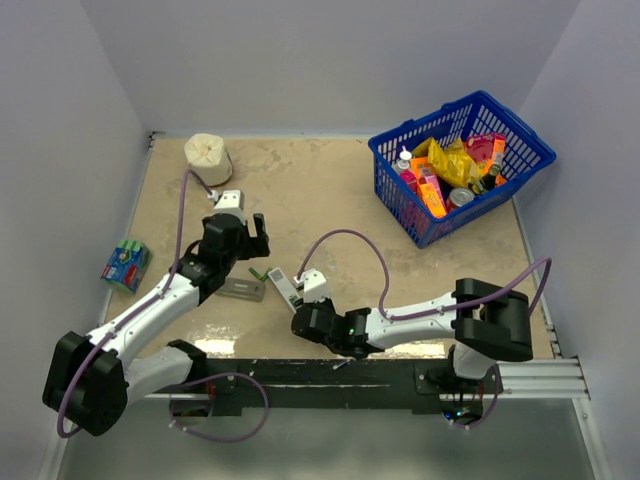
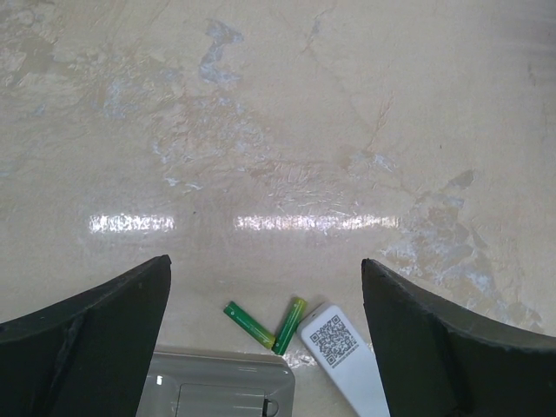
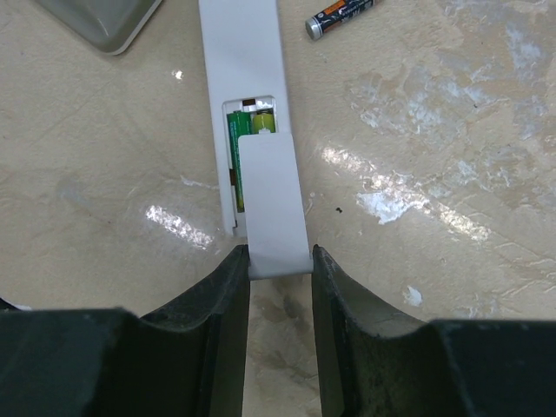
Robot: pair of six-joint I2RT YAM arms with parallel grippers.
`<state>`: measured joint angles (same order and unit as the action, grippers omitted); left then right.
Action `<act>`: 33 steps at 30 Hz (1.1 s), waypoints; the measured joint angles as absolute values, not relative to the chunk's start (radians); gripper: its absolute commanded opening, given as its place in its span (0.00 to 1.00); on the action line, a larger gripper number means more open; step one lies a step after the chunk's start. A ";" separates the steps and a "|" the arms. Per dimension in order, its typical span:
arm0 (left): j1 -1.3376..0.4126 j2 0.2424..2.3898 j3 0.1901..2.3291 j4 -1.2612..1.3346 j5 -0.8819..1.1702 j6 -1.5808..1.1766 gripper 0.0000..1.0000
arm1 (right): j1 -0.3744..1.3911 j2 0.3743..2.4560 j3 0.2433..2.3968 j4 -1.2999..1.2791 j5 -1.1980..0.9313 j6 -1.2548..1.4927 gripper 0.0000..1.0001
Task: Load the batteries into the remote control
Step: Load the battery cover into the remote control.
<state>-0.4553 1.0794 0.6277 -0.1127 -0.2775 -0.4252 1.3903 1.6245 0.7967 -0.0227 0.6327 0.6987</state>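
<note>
The white remote control (image 3: 239, 61) lies on the table with its battery bay open, and green batteries (image 3: 236, 139) sit inside it. My right gripper (image 3: 278, 254) is shut on the near end of the white back cover (image 3: 271, 191), which lies partly over the bay. A dark battery (image 3: 343, 17) lies to the right of the remote. In the left wrist view, two loose green batteries (image 2: 250, 324) lie beside the remote's QR-code end (image 2: 334, 343). My left gripper (image 2: 265, 265) is open and empty above them. In the top view the remote (image 1: 283, 285) lies between the left gripper (image 1: 245, 243) and the right gripper (image 1: 303, 315).
A grey flat plastic case (image 1: 243, 289) lies left of the remote. A shrink-wrapped green battery pack (image 1: 125, 263) sits at the left edge. A white roll (image 1: 208, 157) stands at the back left. A blue basket (image 1: 520, 135) of items stands at the back right.
</note>
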 measured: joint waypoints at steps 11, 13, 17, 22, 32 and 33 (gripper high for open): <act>-0.461 1.079 0.628 -0.113 -0.285 -0.425 0.94 | 1.394 1.639 0.821 -0.010 0.637 0.673 0.19; -0.461 1.079 0.628 -0.113 -0.285 -0.425 0.94 | 1.394 1.644 0.826 -0.008 0.637 0.670 0.20; -0.461 1.079 0.627 -0.113 -0.285 -0.425 0.94 | 1.394 1.654 0.834 -0.009 0.637 0.670 0.20; -0.461 1.079 0.627 -0.113 -0.285 -0.425 0.94 | 1.394 1.665 0.843 -0.018 0.637 0.670 0.20; -0.463 1.079 0.627 -0.113 -0.285 -0.425 0.94 | 1.394 1.683 0.863 -0.061 0.638 0.680 0.25; -0.464 1.079 0.627 -0.113 -0.285 -0.425 0.94 | 1.394 1.683 0.864 -0.062 0.638 0.680 0.27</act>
